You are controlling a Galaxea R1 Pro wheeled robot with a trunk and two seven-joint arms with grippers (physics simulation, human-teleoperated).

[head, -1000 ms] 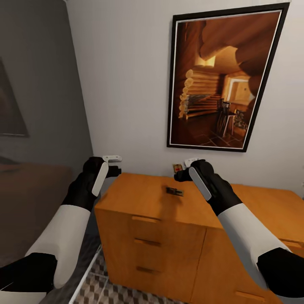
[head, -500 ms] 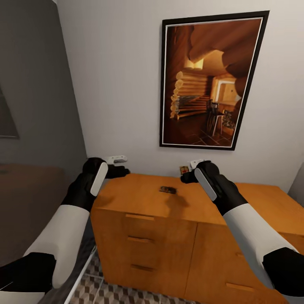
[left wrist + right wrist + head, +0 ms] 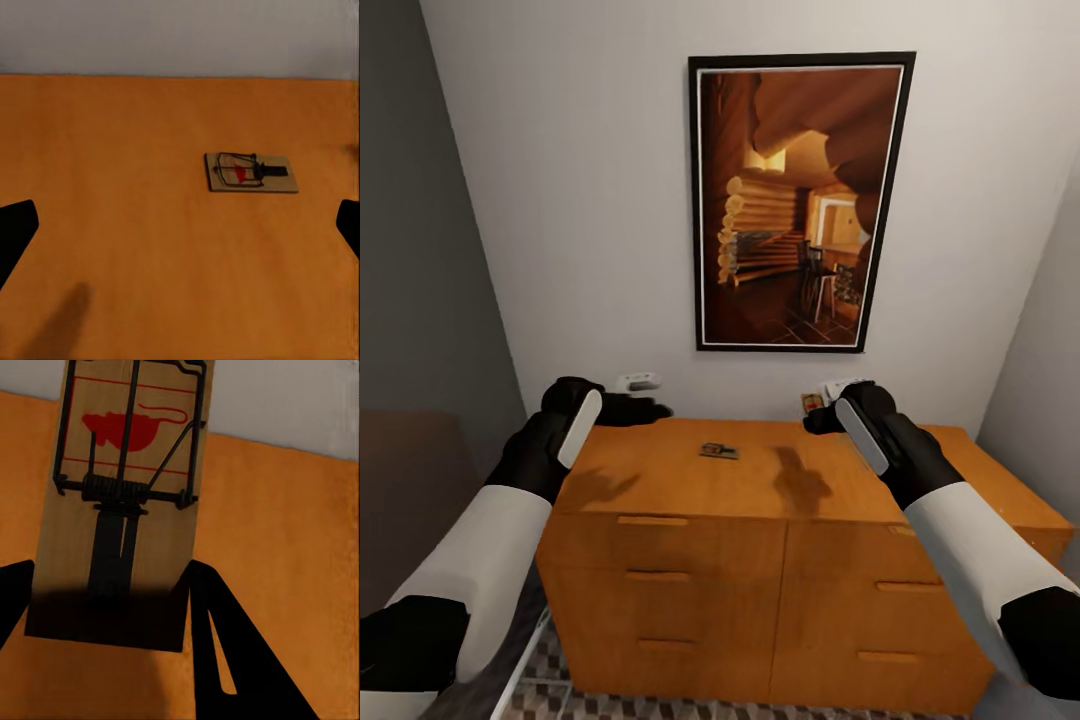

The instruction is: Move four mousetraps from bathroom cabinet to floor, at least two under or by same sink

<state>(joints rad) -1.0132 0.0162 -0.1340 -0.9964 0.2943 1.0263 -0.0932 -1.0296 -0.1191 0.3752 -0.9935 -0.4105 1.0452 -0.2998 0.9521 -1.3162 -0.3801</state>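
Our right gripper (image 3: 818, 408) is clenching a mousetrap (image 3: 811, 403) and holding it up above the back of the cabinet (image 3: 690, 480), close to the white wall (image 3: 560, 200). From the head view, our left gripper (image 3: 650, 400) is hovering over the cabinet's left rear corner, its black fingers spread with nothing between them. A second mousetrap (image 3: 718, 451) is lying flat on the orange-brown top, between our two arms. A framed picture of a log cabin (image 3: 800, 200) is hanging on the wall above. A strip of cube-patterned floor tiles (image 3: 550, 690) is showing at the cabinet's foot.

From the left wrist view, we are looking across the bare wooden top at the lying mousetrap (image 3: 251, 172), well apart from our open left fingertips (image 3: 15, 232).

From the right wrist view, the held mousetrap (image 3: 124, 502) is standing up between our dark right fingers (image 3: 225, 652), showing its red mouse print, coiled spring and wire bar.
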